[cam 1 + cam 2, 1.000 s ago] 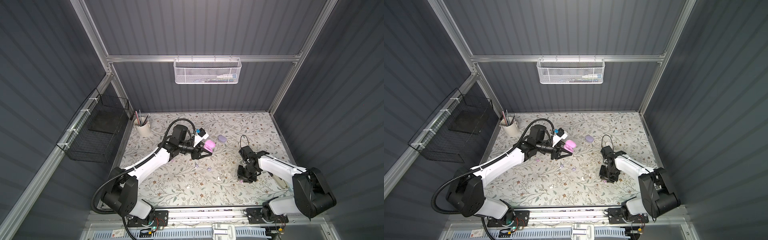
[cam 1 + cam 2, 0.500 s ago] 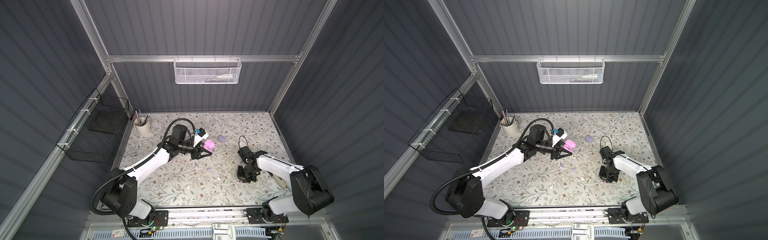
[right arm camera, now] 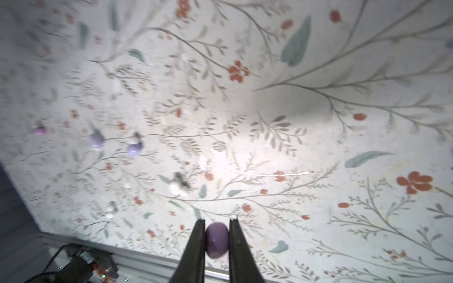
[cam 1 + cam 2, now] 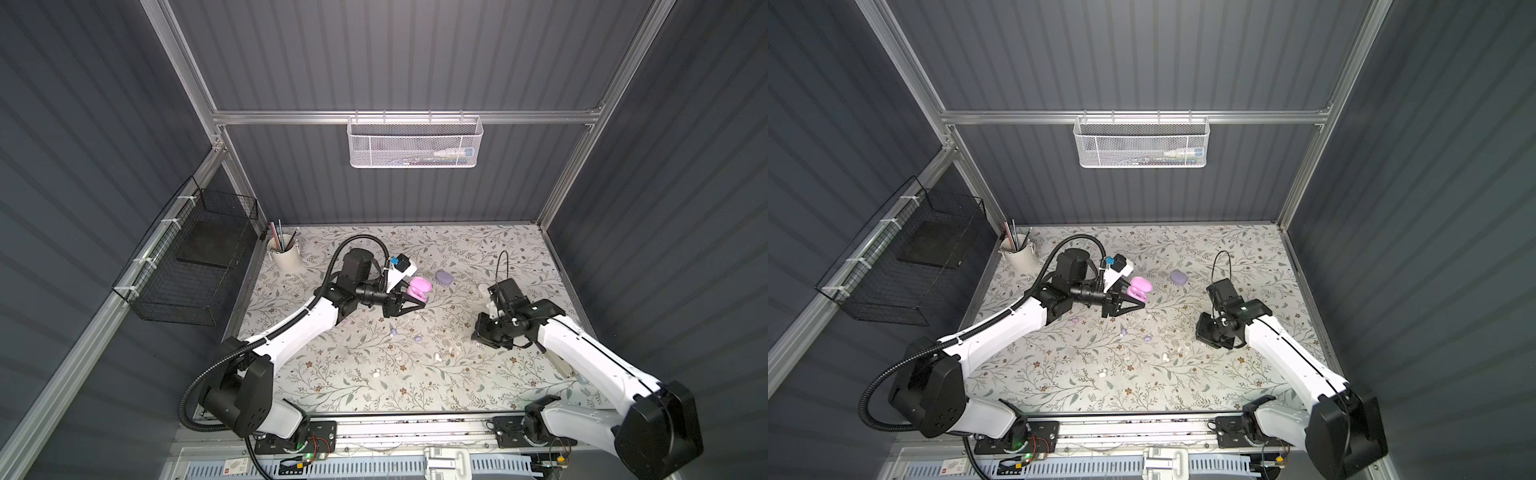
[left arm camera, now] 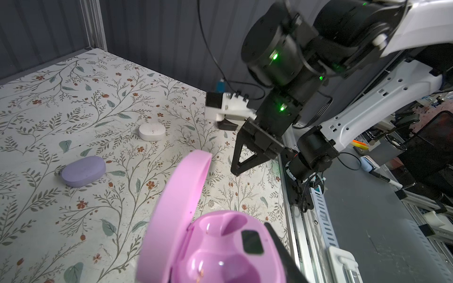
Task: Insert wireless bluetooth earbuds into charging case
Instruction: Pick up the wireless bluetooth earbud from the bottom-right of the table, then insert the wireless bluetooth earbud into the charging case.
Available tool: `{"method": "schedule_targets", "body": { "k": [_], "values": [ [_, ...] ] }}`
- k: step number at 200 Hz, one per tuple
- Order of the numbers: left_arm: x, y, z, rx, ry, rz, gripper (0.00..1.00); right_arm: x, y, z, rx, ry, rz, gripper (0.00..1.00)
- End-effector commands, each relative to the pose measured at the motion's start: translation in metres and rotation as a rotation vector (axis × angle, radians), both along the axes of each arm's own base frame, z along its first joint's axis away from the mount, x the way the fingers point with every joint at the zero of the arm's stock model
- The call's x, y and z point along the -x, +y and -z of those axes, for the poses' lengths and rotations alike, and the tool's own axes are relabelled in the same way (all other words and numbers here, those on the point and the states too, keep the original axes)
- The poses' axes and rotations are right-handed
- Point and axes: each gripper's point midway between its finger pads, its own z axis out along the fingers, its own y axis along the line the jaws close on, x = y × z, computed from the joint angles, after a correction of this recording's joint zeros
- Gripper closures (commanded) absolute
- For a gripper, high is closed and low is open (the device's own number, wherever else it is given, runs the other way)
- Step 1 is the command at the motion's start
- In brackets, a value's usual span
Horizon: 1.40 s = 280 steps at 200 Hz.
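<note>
The right gripper [image 3: 217, 221] clamps a mauve earbud [image 3: 217, 239], its flanks masked. The left gripper [image 4: 417, 296] clamps the open pink case [image 5: 220, 245], which is cropped at the frame edge.

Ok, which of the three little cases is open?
The pink case, held up in the left hand: its lid stands flipped up. The lavender case and the white case lie shut on the table.

Case [image 4: 419, 288] in left tool [image 4: 417, 296]; earbud [image 3: 217, 239] in right tool [image 3: 217, 220]; other earbuds [image 4: 419, 338] between tools.
</note>
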Motion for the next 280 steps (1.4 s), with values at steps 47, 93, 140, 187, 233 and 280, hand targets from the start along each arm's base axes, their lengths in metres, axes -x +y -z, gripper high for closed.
{"method": "schedule_targets", "body": {
  "k": [47, 93, 140, 187, 233, 280],
  "values": [
    [0.014, -0.018, -0.044, 0.150, -0.088, 0.084, 0.75, -0.004, 0.049, -0.160, -0.347, -0.370, -0.206, 0.88],
    [0.023, -0.036, -0.056, 0.198, -0.117, 0.145, 0.75, 0.003, 0.072, -0.224, -0.502, -0.491, -0.338, 0.88],
    [0.022, -0.047, -0.069, 0.262, -0.117, 0.169, 0.75, 0.013, 0.085, -0.240, -0.556, -0.506, -0.415, 0.88],
    [0.030, -0.053, -0.078, 0.291, -0.127, 0.208, 0.75, 0.006, 0.093, -0.237, -0.543, -0.497, -0.434, 0.87],
    [0.038, -0.054, -0.085, 0.302, -0.132, 0.231, 0.75, -0.003, 0.094, -0.232, -0.521, -0.496, -0.422, 0.87],
    [0.044, -0.053, -0.090, 0.316, -0.145, 0.240, 0.75, -0.007, 0.093, -0.222, -0.497, -0.479, -0.411, 0.87]
  ]
}}
